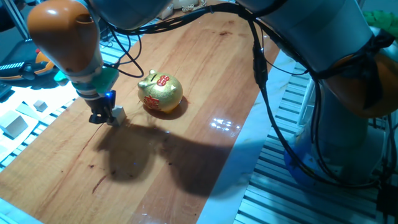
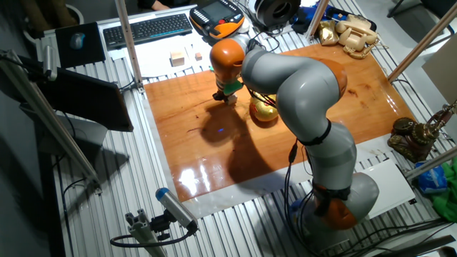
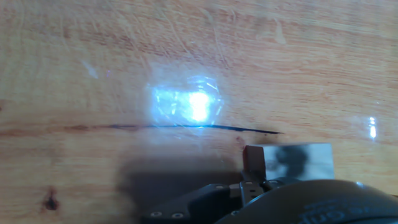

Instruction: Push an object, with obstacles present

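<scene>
The small light-wood cube [image 1: 117, 114] lies on the wooden table [image 1: 205, 74], left of the gold piggy bank [image 1: 161, 93] with red markings. My gripper [image 1: 99, 117] points down at the table; its fingers look closed together and hold nothing. It stands against the cube's left side. In the hand view the cube [image 3: 297, 162] sits right beside one finger [image 3: 253, 167], low in the frame. In the other fixed view the gripper [image 2: 227, 97] is left of the pig [image 2: 263, 111], and the cube shows right under its fingers.
Pale wooden blocks [image 1: 13, 124] lie off the table's left edge on a white sheet over the metal slats and show in the other fixed view [image 2: 177, 58]. A keyboard [image 2: 146, 28] and a gold telephone [image 2: 350, 32] stand behind the table. A dark scratch [image 3: 186, 127] marks the wood.
</scene>
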You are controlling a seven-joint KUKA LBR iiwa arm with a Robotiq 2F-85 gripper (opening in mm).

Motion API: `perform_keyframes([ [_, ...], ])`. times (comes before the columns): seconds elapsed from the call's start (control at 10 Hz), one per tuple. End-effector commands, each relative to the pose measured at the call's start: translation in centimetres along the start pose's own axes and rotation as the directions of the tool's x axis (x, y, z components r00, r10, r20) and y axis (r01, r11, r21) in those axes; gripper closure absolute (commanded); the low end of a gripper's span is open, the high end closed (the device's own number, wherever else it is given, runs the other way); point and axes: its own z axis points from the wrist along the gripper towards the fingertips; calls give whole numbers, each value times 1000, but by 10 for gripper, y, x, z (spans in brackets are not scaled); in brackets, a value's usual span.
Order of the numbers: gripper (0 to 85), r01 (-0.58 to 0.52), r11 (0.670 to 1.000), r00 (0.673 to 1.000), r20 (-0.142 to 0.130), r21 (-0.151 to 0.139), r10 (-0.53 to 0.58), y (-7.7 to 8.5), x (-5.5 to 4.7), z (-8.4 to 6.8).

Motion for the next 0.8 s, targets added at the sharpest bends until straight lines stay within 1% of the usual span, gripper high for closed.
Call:
perform_keyframes([
  [0.0,850,4,1000,1000,1,-1,-4,-3,0,0],
  [0.4,850,39,999,999,0,-2,-39,-18,1,0],
  [0.7,850,54,999,999,4,-6,-54,-28,2,3],
])
